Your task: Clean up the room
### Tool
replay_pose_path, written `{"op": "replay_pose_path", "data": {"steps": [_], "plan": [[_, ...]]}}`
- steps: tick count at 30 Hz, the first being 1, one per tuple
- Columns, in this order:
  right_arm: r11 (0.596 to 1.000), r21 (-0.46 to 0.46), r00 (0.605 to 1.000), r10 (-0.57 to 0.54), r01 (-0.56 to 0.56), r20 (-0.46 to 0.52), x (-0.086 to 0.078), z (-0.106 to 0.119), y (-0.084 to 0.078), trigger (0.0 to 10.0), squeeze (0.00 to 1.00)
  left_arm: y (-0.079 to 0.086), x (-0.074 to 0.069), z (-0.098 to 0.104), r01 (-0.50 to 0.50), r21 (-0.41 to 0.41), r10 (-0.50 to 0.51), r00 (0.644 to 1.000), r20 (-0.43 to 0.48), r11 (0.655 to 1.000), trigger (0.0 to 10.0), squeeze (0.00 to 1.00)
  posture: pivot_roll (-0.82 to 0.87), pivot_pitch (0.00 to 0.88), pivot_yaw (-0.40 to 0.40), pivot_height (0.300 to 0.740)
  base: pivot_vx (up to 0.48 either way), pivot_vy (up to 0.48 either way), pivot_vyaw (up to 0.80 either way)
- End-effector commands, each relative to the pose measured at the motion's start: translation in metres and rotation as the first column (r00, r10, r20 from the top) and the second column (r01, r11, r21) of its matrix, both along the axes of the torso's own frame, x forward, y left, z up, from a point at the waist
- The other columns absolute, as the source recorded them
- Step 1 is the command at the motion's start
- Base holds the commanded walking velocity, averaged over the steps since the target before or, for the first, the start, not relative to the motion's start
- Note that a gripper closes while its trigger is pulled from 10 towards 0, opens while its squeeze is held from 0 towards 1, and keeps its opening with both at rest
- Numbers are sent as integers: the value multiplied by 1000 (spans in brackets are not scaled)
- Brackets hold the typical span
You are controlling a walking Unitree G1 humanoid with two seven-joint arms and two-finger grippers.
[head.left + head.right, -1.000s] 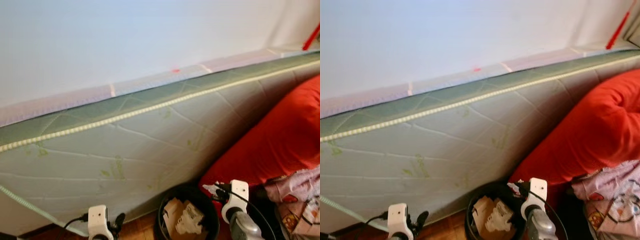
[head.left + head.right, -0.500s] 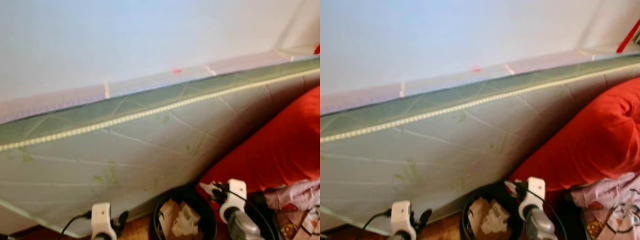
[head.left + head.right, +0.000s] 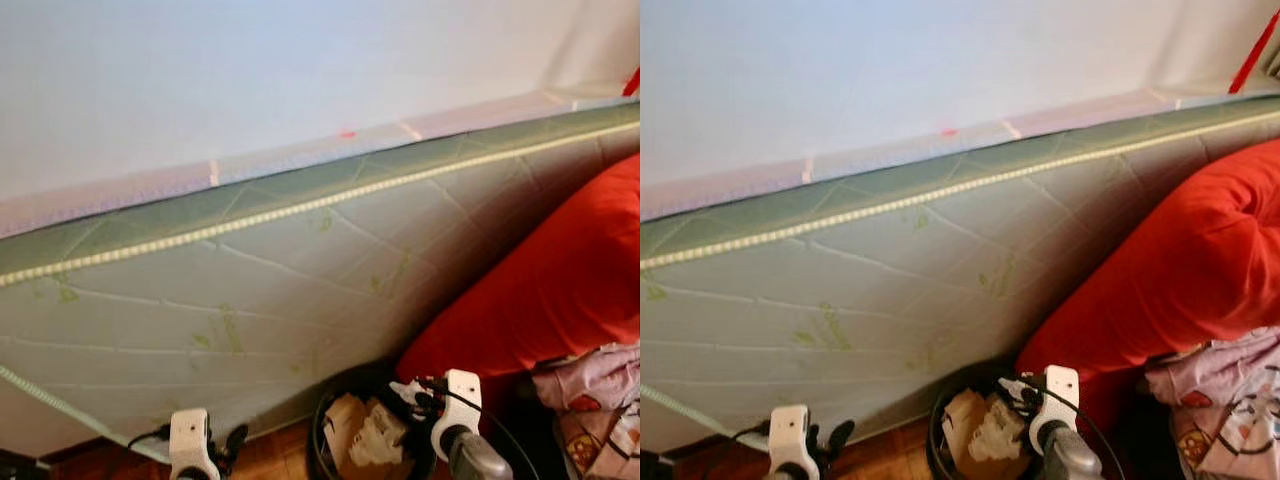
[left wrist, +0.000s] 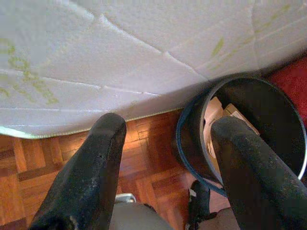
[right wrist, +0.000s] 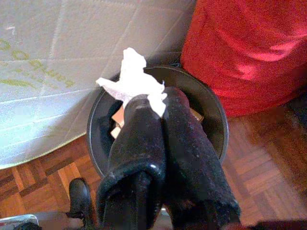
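White crumpled tissue (image 5: 133,79) sits clamped in the right pincer (image 5: 154,103) directly above the black bin (image 5: 213,115) (ready to drop); left pincer (image 4: 165,158) hangs apart beside the bin.

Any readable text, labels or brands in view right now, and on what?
Pale quilted mattress: green printed lettering, cut off and too blurred to read.
Pink patterned fabric: cartoon print, no legible words.
Round black trash bin: no label visible.
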State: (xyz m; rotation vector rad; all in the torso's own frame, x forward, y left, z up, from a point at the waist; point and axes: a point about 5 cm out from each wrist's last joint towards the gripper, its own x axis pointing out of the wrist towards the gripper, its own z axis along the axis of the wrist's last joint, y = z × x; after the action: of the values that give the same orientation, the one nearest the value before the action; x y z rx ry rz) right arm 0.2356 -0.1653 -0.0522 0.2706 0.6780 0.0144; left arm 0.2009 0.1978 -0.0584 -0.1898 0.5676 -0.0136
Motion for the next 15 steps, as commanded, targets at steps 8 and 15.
{"op": "replay_pose_path", "data": {"steps": [8, 15], "plan": [[999, -15, 999, -43, 43, -3, -4, -3, -1, 10000, 0, -4, 6, 4, 14, -16, -13, 999, 30, 1000, 10000, 0, 175, 199, -45, 740, 0, 0, 0], [997, -46, 998, -57, 58, 23, 2, 3, -8, 10000, 0, -4, 5, 3, 21, -18, -20, 999, 34, 1000, 10000, 0, 189, 214, -40, 740, 0, 0, 0]]}}
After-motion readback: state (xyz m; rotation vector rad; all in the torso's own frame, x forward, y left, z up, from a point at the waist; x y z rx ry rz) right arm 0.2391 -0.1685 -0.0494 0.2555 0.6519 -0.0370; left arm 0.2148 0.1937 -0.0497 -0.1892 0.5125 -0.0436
